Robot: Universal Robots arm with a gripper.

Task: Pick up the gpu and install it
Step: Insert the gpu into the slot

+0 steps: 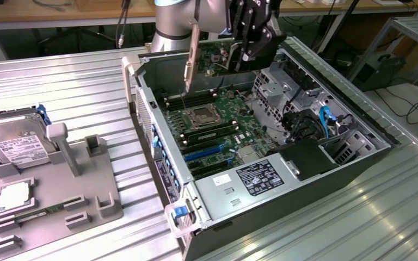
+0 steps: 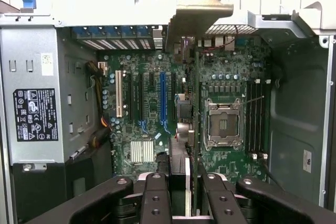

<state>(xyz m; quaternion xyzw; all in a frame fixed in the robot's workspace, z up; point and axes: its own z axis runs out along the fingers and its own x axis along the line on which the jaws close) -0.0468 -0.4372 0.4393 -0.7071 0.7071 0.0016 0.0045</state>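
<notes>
My gripper is shut on the gpu, a green card held on edge above the open computer case. The card's silver end bracket hangs down over the motherboard, clear of it. In the wrist view the gpu shows edge-on between my black fingers, with its bracket at the far end. It hovers between the blue expansion slot and the processor socket. The blue slots lie nearer the power supply.
The power supply with its black label fills the case's near corner, and blue cables sit by the drive bays. On the exterior view's left, a grey fixture holds a hard drive, a processor and a memory stick.
</notes>
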